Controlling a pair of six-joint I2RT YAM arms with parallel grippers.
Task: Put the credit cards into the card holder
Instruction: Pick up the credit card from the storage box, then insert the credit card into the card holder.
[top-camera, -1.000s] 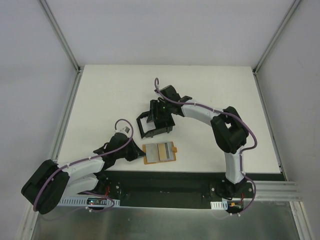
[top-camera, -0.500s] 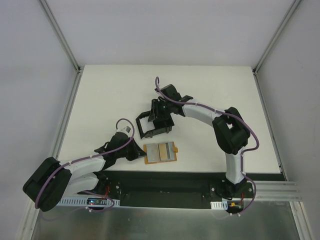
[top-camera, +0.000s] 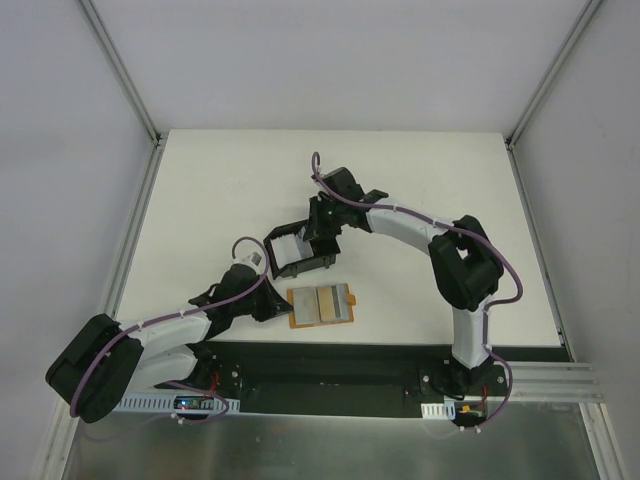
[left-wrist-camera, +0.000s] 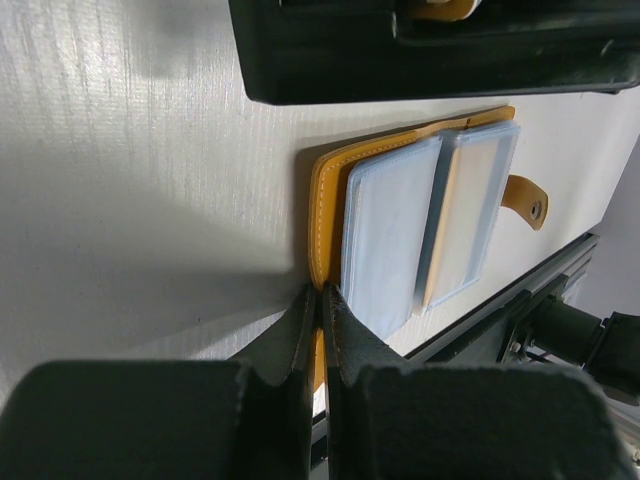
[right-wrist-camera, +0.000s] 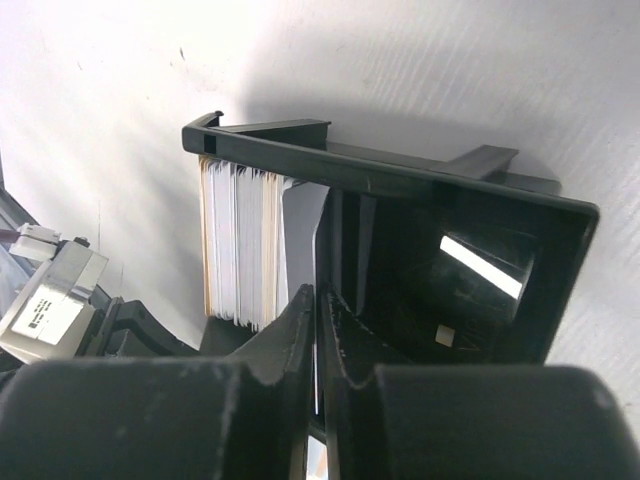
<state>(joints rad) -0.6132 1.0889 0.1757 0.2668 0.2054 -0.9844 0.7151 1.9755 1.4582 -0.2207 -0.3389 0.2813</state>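
The black card holder (top-camera: 300, 270) lies turned at table centre, with a white ridged stack (right-wrist-camera: 238, 245) against one side and a pale grey card (right-wrist-camera: 300, 225) next to it. My right gripper (top-camera: 318, 240) reaches into the holder, jaws nearly together on the thin pale grey card (right-wrist-camera: 335, 235). The tan-orange wallet (top-camera: 320, 304) lies open near the front edge, showing clear sleeves (left-wrist-camera: 390, 230) with pale cards in them. My left gripper (top-camera: 278, 306) is shut on the wallet's orange left edge (left-wrist-camera: 325, 215). The holder (left-wrist-camera: 400, 70) sits just beyond the wallet.
The wallet's snap tab (left-wrist-camera: 525, 200) points to the right. White table (top-camera: 200, 190) stretches around the holder, between metal frame posts (top-camera: 140, 215) at the sides.
My right gripper's jaws have closed inside the card holder, and the holder has swung and shifted left, showing its white stack from above. The left arm and wallet have not moved.
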